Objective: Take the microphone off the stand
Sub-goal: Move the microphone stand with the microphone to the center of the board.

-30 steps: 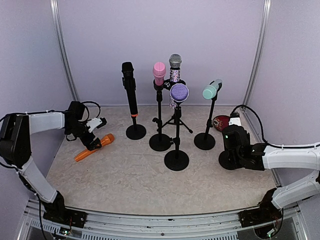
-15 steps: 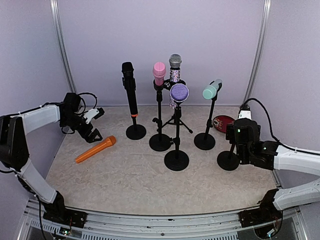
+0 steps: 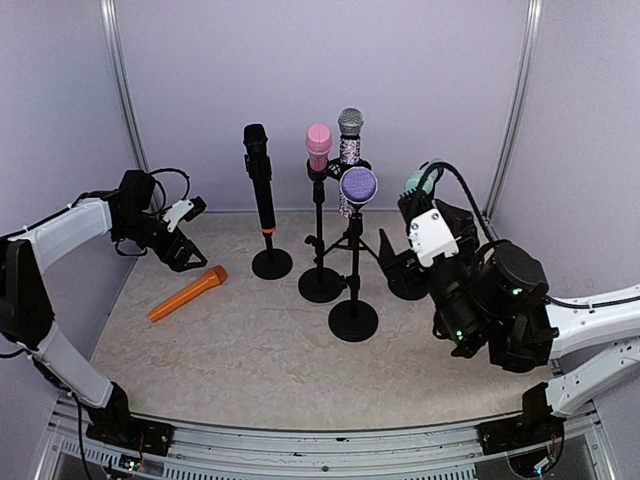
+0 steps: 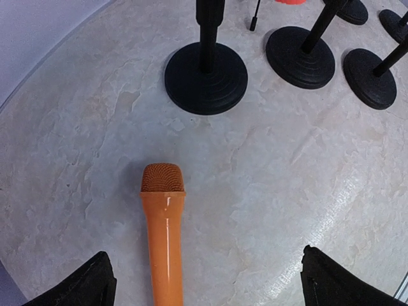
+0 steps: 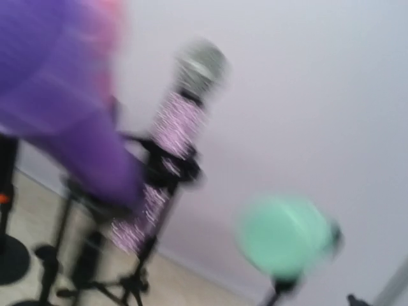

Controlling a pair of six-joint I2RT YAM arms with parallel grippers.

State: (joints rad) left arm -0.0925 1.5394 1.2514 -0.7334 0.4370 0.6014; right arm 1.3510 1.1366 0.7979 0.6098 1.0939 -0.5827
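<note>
The orange microphone (image 3: 188,293), a smooth barrel with a mesh head, lies flat on the marbled tabletop (image 3: 280,370), front-left of the black round stand base (image 3: 271,264) with its head toward it. The left gripper (image 3: 187,237) hangs left of that base, jaws spread wide and empty. Only its wrist view shows the mesh grain. The right wrist view is smeared: a purple head (image 5: 57,95), a glittery microphone (image 5: 185,121) and a mint-green head (image 5: 285,236). The right gripper (image 3: 405,255), right of the base, is possibly open; I cannot tell.

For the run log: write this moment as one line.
left hand open above orange microphone | orange microphone lying on table, off stand | right hand open, high beside teal microphone
</note>
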